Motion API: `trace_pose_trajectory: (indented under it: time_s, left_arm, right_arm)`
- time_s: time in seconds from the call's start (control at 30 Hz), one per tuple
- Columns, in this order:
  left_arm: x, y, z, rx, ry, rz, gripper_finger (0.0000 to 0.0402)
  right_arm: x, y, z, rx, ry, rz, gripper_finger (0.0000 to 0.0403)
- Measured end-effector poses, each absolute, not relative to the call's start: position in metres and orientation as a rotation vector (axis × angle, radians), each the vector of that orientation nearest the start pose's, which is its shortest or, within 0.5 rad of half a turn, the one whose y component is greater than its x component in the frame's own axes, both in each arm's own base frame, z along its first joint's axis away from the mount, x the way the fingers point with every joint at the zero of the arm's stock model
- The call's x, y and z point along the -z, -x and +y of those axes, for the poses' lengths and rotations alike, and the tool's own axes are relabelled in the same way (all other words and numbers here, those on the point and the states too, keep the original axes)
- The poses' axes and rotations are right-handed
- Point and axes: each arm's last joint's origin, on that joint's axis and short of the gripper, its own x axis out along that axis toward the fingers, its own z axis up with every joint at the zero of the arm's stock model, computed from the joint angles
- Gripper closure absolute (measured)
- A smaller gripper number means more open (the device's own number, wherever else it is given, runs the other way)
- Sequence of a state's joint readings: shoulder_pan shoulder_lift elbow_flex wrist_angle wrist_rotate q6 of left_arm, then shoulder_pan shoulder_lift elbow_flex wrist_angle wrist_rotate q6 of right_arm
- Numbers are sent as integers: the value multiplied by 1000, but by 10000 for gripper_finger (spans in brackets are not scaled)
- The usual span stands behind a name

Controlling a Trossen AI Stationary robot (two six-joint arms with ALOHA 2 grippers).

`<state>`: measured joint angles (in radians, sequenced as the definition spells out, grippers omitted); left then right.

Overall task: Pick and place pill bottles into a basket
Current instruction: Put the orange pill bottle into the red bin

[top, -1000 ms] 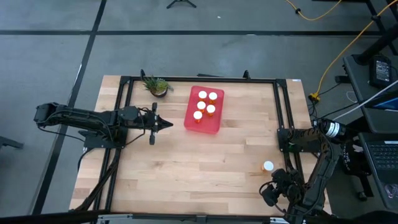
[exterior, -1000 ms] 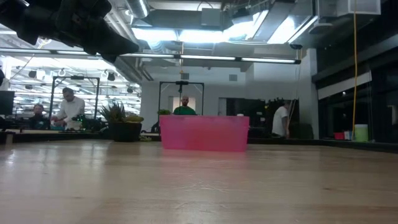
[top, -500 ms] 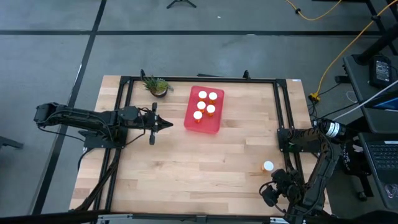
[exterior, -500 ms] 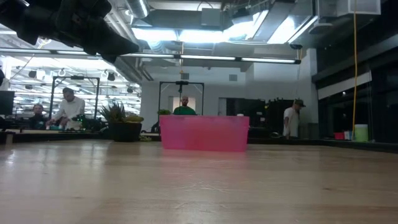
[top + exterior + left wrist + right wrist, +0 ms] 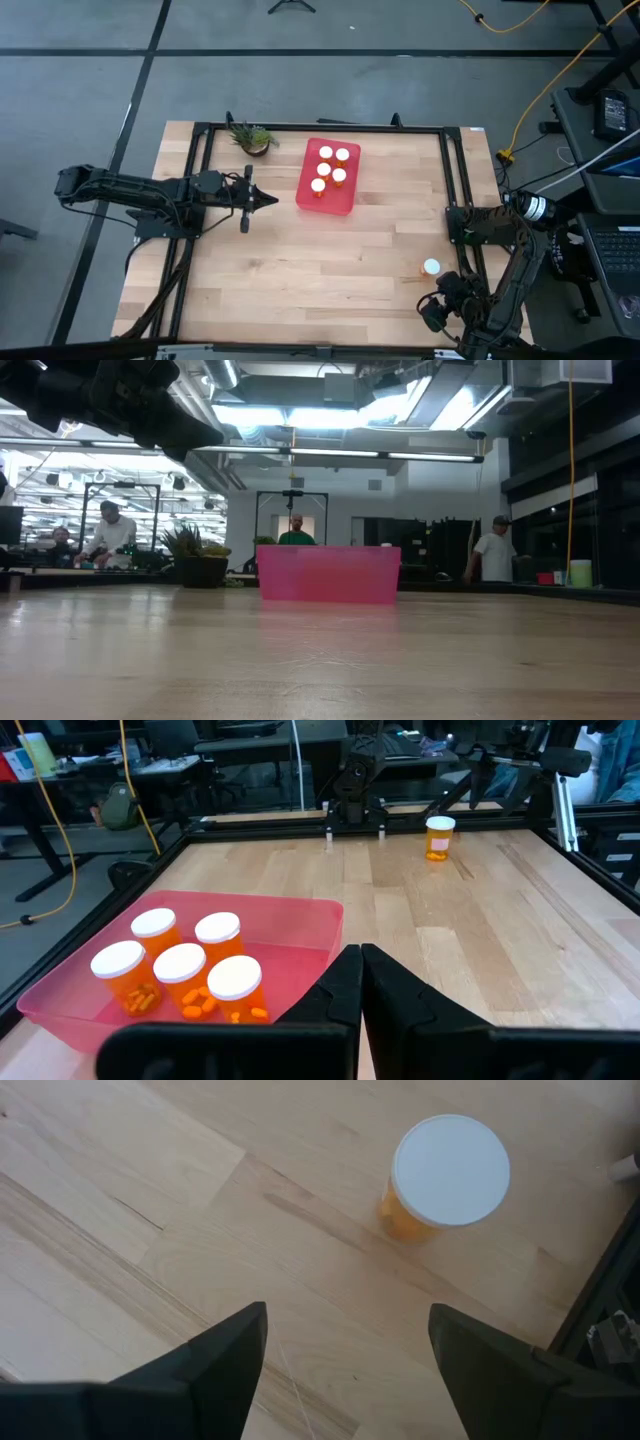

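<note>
Your right hand (image 5: 345, 1355) hangs wide open, empty, above the last bottle (image 5: 446, 1176). Centre it, descend straight, grip below the cap.

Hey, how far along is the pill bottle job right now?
Mostly done: five pill bottles stand upright in the red basket. In hand: the right gripper is open above the last bottle, which stands on the table near its right edge, not yet grasped. Left: grasp it and carry it to the basket. The left gripper waits shut beside the basket.
</note>
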<state>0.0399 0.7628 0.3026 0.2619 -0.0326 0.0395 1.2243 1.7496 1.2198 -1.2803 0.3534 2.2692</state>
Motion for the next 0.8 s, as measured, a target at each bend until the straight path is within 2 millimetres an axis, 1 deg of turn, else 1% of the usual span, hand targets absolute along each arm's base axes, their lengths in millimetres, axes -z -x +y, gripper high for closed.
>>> trace_pose_trajectory:
  time_s: [0.13, 0.33, 0.43, 0.57, 0.8]
  left_arm:
    - [-212, -170, 8, -68, -39, 200, 397]
    - [-212, -170, 8, -69, -39, 200, 400]
    - [-212, -170, 8, -69, -39, 200, 397]
    - [-212, -170, 8, -68, -39, 200, 395]
    - [-212, -170, 8, -68, -39, 200, 400]
  right_arm:
    - [-199, -107, 266, 860, -596, 1031, 127]
    - [-199, -107, 266, 860, -596, 1031, 158]
    - [-199, -106, 265, 862, -592, 1030, 166]
    - [-199, -106, 265, 868, -588, 1028, 165]
    - [-199, -105, 264, 897, -580, 1068, 144]
